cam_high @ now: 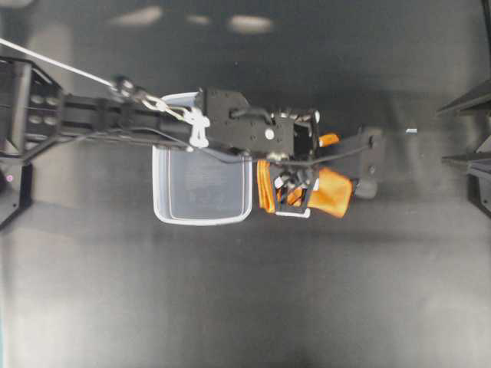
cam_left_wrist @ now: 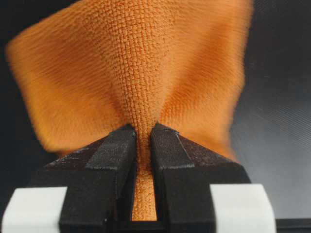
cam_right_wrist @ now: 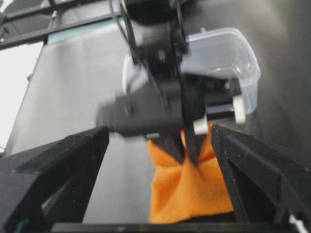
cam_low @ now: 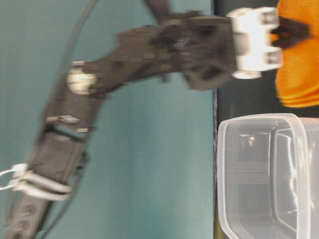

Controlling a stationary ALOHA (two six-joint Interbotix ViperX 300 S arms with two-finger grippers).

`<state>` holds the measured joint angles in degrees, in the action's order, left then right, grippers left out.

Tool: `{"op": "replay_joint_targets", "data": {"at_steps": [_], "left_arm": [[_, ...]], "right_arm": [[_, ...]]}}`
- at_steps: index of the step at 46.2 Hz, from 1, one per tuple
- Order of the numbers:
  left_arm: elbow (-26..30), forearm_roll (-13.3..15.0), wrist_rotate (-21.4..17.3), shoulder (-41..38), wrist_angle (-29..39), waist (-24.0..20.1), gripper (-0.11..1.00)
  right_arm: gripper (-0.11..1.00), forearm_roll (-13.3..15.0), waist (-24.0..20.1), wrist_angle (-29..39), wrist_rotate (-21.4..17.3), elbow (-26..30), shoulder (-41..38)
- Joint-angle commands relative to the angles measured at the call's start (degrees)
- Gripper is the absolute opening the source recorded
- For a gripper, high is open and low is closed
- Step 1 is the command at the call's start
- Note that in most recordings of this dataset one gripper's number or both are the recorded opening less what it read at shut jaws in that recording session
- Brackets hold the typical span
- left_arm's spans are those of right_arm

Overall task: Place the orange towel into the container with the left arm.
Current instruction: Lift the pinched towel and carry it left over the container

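The orange towel (cam_high: pixel 334 193) lies bunched just right of the clear container (cam_high: pixel 165 207) in the overhead view. My left gripper (cam_high: pixel 295 190) reaches over the container and is shut on a pinched fold of the towel (cam_left_wrist: pixel 131 63); the fold runs between the black pads (cam_left_wrist: pixel 116 145). The right wrist view shows the left gripper (cam_right_wrist: pixel 189 148) pulling the towel (cam_right_wrist: pixel 189 189) up into a peak, with the container (cam_right_wrist: pixel 243 58) behind it. I cannot tell whether the towel's lower edge is off the table. My right gripper (cam_right_wrist: pixel 159 131) is open and empty, short of the towel.
The dark table runs all round the container and the towel. The left arm (cam_high: pixel 100 115) with its silver cable crosses the container's far rim. The right gripper (cam_high: pixel 453 134) sits at the right edge. At table level the towel (cam_low: pixel 299 64) sits beside the container (cam_low: pixel 229 174).
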<state>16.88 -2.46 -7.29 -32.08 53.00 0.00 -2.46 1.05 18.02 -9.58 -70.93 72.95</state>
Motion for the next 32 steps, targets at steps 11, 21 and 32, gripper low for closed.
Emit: {"op": "replay_joint_targets", "data": {"at_steps": [11, 21, 32], "left_arm": [[1.6, -0.2, 0.2, 16.2, 7.8, -0.3, 0.06], [-7.3, -0.2, 0.1, 23.6, 15.2, -1.1, 0.06], [-22.7, -0.2, 0.1, 31.2, 7.3, -1.1, 0.06]], "right_arm": [[0.81, 0.0, 0.1, 0.7, -0.3, 1.1, 0.4], [0.81, 0.0, 0.1, 0.6, -0.4, 1.1, 0.4], [0.81, 0.0, 0.1, 0.6, -0.5, 1.1, 0.4]]}}
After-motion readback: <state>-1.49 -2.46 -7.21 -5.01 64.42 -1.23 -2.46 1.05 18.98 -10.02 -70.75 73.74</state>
